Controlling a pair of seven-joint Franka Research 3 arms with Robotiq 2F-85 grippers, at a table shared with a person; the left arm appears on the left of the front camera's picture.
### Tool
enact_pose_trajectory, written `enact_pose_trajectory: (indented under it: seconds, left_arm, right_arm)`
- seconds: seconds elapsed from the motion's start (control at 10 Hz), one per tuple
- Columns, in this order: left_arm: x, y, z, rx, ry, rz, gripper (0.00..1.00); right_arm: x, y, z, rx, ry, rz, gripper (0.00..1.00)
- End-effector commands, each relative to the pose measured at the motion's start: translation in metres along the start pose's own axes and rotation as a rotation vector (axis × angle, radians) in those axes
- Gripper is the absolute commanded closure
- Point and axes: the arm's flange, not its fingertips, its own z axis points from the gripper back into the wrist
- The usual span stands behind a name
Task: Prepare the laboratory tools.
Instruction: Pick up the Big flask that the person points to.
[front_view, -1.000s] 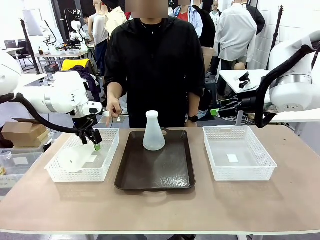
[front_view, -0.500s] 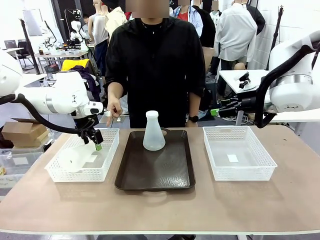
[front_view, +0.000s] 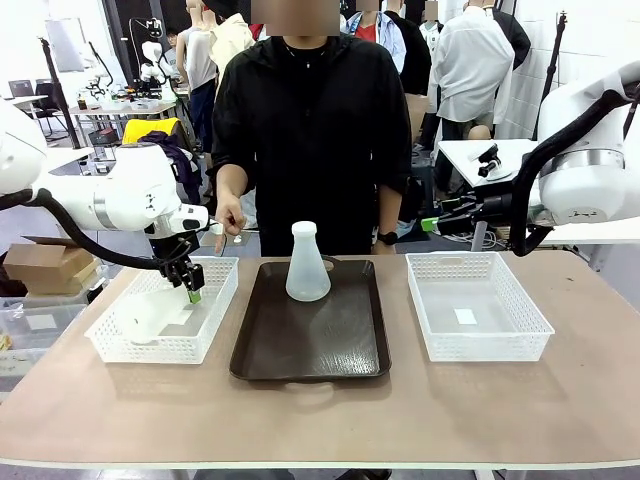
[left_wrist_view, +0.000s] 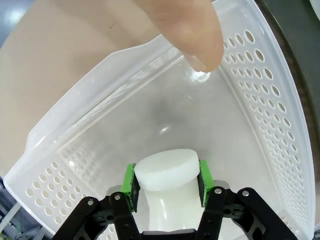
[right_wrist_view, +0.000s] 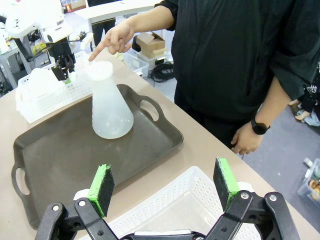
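Left gripper (left_wrist_view: 167, 182) pinches neck of flask (left_wrist_view: 165, 200) lying in the basket (left_wrist_view: 260, 90), prob. to lift it out. Right gripper (right_wrist_view: 165, 187) spread wide, idle above other basket (right_wrist_view: 185, 210); 2nd flask (right_wrist_view: 109, 102) upright on tray (right_wrist_view: 60, 165) beyond it, w/ person's hand (right_wrist_view: 114, 40) pointing.

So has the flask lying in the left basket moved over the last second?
Yes. The flask has shifted slightly toward the near-left corner of the white basket, and the left end effector has closed on its neck. The basket has shifted slightly too.
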Motion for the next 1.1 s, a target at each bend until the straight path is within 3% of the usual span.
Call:
enact_pose_trajectory:
  seconds: [0.0, 0.3, 0.5, 1.0]
  left_arm:
    - [-0.005, -0.003, -0.003, 0.046, 0.005, 0.003, 1.0]
    - [-0.008, -0.004, -0.001, 0.058, 0.004, -0.002, 1.0]
    - [-0.014, -0.003, 0.006, -0.009, -0.001, 0.031, 1.0]
    - [-0.001, -0.002, 0.001, 0.018, 0.001, -0.006, 1.0]
  right_arm:
    - [0.001, -0.001, 0.0, 0.0, 0.012, -0.004, 0.0]
    - [0.001, -0.001, 0.0, 0.0, 0.012, -0.004, 0.0]
    - [0.001, -0.001, 0.0, 0.0, 0.012, -0.004, 0.0]
    - [0.001, -0.001, 0.0, 0.0, 0.012, -0.004, 0.0]
